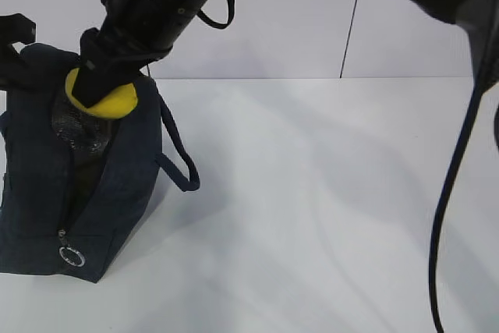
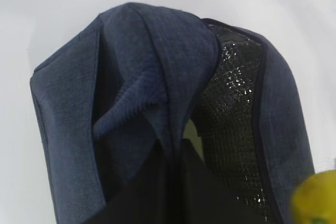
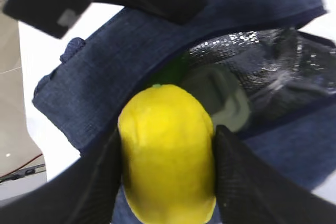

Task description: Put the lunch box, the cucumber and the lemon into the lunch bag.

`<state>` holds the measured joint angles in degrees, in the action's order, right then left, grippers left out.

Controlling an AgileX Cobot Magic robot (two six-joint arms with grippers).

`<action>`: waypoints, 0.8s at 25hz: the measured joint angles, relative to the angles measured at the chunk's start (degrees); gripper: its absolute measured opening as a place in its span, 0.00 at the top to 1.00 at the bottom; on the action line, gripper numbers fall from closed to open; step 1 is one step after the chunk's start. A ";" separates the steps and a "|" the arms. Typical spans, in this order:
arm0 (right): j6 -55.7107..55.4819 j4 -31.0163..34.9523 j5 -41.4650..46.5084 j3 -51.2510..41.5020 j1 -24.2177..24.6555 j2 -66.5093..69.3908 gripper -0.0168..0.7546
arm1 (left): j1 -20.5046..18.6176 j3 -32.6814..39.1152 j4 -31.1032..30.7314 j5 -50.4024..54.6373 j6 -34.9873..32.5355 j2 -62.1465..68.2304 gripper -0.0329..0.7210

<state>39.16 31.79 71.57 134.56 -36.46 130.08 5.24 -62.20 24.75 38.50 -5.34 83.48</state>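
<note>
The right claw [image 3: 168, 150] grips the lemon [image 3: 167, 153] between its two dark fingers, one on each side, and holds it right at the open top of the lunch bag [image 1: 47, 185]. The left claw [image 2: 176, 182] is pinched closed on the bag's navy fabric at its upper edge. The bag stands on the white table [image 1: 327, 208], its silver foil lining showing. Inside, a pale sage-green lid of the lunch box [image 3: 226, 98] and a sliver of dark green are visible behind the lemon.
</note>
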 joint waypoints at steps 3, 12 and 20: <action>1.50 1.57 -0.95 0.00 -0.02 1.50 0.46 | 0.00 0.00 0.00 0.00 0.00 0.00 0.96; 5.75 5.11 -7.47 0.00 -0.02 2.12 0.40 | 0.00 0.00 0.00 -0.13 0.00 0.00 0.96; 7.21 6.75 -7.56 0.00 -0.02 2.25 0.19 | 0.00 0.00 0.00 -0.13 0.00 0.00 0.96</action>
<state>46.37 38.53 64.01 134.56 -36.48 132.32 5.24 -62.20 24.75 38.37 -5.34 83.48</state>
